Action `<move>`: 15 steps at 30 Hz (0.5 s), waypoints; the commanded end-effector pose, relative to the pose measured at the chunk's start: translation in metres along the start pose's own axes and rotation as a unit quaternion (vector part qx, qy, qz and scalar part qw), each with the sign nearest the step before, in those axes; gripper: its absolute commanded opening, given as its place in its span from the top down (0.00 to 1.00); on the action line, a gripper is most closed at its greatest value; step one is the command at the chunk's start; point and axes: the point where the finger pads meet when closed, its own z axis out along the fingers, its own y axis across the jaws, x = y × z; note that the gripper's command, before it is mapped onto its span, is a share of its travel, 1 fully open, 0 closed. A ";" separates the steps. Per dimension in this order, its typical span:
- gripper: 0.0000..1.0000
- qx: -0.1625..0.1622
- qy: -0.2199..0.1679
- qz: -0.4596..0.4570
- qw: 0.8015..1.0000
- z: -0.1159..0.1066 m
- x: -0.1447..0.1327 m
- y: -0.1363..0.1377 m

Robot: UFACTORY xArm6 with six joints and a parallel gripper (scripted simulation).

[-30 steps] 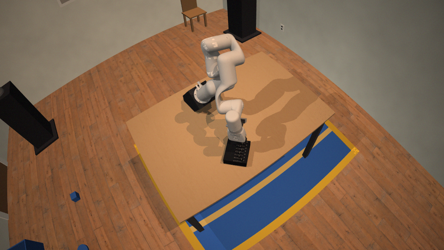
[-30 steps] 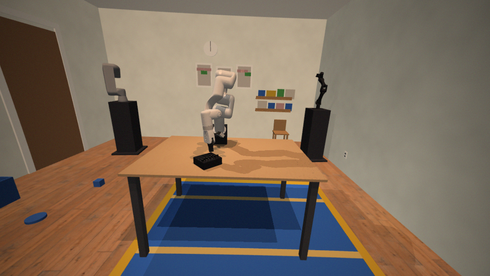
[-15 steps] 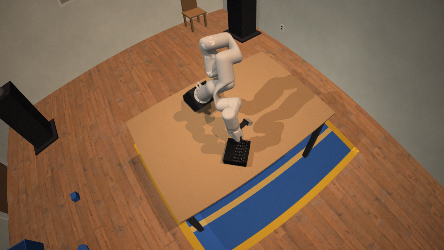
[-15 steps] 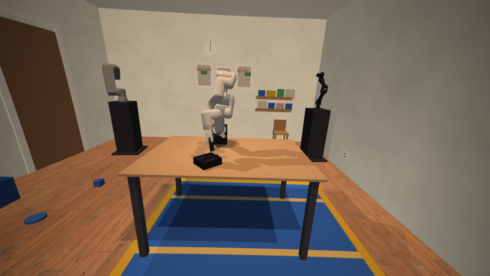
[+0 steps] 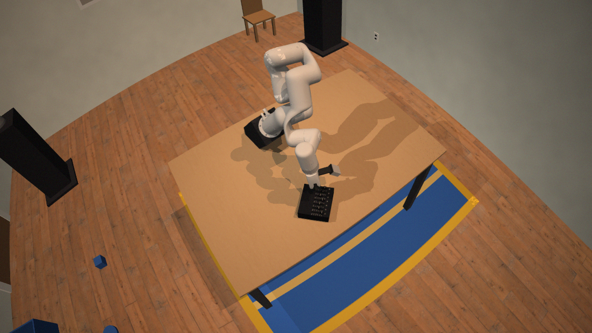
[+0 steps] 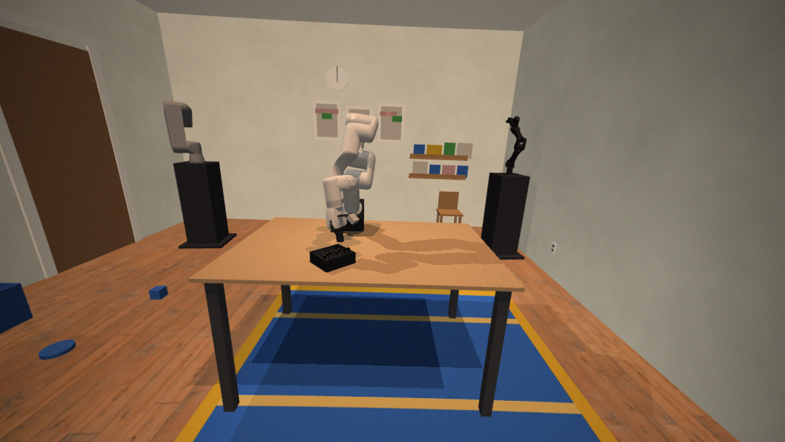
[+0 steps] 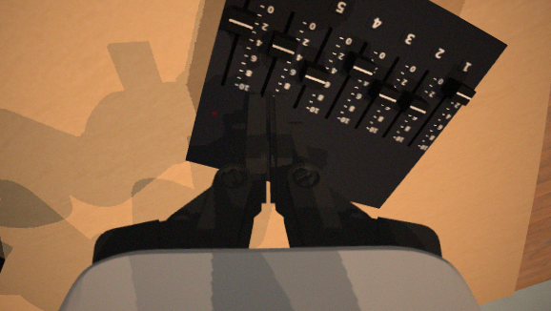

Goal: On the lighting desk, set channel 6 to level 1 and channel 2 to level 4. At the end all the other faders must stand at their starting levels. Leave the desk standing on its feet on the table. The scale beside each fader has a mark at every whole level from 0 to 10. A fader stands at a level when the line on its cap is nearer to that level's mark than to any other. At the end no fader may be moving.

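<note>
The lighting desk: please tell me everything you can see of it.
The lighting desk is a flat black box with parallel slots, white numbered scales and dark fader caps with white lines. It lies flat on the wooden table, near its front edge. The shut gripper hangs above its blank end, holding nothing.

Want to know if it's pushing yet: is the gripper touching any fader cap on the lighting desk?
Apart. In the exterior view the shut gripper hangs above and behind the lighting desk, with table showing between them.
</note>
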 end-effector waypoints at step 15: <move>1.00 -0.008 -0.087 0.171 0.981 -0.001 0.001 0.001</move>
